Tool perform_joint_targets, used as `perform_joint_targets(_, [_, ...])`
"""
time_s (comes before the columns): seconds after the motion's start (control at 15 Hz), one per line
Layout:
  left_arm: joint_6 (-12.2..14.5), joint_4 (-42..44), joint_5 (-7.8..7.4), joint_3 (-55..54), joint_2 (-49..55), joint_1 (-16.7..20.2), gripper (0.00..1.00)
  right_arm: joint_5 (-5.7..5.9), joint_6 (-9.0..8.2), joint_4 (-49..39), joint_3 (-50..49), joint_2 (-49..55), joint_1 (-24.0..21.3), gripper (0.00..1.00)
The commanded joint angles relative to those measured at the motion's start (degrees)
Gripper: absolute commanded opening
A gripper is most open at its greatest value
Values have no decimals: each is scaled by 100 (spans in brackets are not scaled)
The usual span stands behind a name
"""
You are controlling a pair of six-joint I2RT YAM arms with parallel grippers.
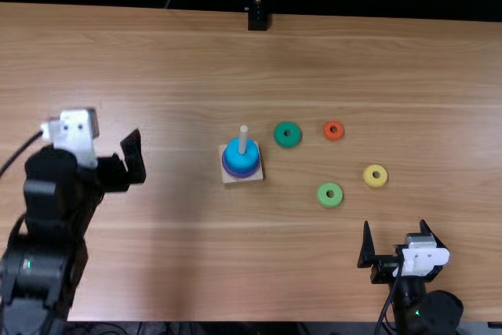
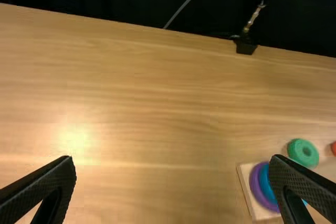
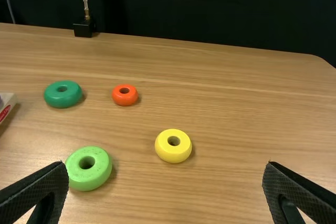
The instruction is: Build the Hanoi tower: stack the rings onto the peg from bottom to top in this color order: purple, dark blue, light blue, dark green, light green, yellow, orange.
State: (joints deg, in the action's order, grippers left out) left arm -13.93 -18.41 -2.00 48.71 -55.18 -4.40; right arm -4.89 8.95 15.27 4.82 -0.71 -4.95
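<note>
My left gripper [image 1: 132, 156] is at the left in the top view, away from the rings; my right gripper [image 1: 395, 227] is near the front edge. Both stand open and hold nothing in the left gripper [image 2: 173, 190] and right gripper [image 3: 165, 190] wrist views. The wooden base [image 1: 257, 172] carries a peg [image 1: 243, 139], with a purple ring [image 1: 231, 172] under blue [image 1: 241, 156]; I cannot tell how many blue rings there are. Loose on the table lie dark green [image 1: 288, 134], orange [image 1: 334, 130], yellow [image 1: 376, 176] and light green [image 1: 330, 194] rings, flat and apart.
The light brown table [image 1: 157, 52] spreads around the rings, with a black mount [image 1: 257, 20] at its far edge. A dark curtain [image 3: 210, 9] hangs behind. The base stands between the left gripper and the loose rings.
</note>
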Motion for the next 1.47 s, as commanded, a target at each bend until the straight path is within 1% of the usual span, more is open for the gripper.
perform_joint_targets(0.0, [-20,249,-359,-810,693,177,100,14,12,304,-394,71,-59,100])
perform_joint_targets(0.13, [-9,502,-359,-1944,1721,186,100,14,12,304,-394,71,-59,100])
perform_joint_targets(0.2, [1,513,-327,-2410,2222,186,100,14,12,304,-394,71,-59,100])
perform_joint_targets(0.27, [1,502,-254,-2893,2811,186,100,14,23,304,-394,71,-59,100])
perform_joint_targets(0.33, [1,481,-116,-3254,3400,142,100,14,23,304,-394,71,-59,100])
perform_joint_targets(0.4, [1,460,105,-3509,3760,133,100,14,12,304,-394,71,-59,100])
perform_joint_targets(0.47, [1,460,295,-3772,3988,133,100,14,12,304,-394,71,-59,100])
perform_joint_targets(0.53, [1,460,390,-4027,4173,150,100,14,23,304,-394,71,-59,100])
perform_joint_targets(0.67, [12,470,327,-4440,4586,133,100,14,12,304,-394,71,-59,100])
perform_joint_targets(0.73, [96,460,316,-4546,4692,142,100,14,12,304,-394,71,-59,100])
perform_joint_targets(0.8, [297,449,253,-4634,4709,159,100,14,12,304,-394,71,-59,100])
perform_joint_targets(0.87, [571,460,95,-4739,4771,186,100,14,23,304,-394,71,-59,100])
perform_joint_targets(0.93, [782,460,-21,-4774,4990,194,100,14,23,304,-394,71,-59,100])
perform_joint_targets(1.0, [877,439,-21,-4836,5131,203,100,14,12,304,-394,71,-59,100])
perform_joint_targets(1.27, [908,-15,21,-4871,5298,203,100,14,12,304,-394,71,-59,100])
perform_joint_targets(1.4, [908,-616,31,-4871,5518,194,100,14,12,304,-394,71,-59,100])
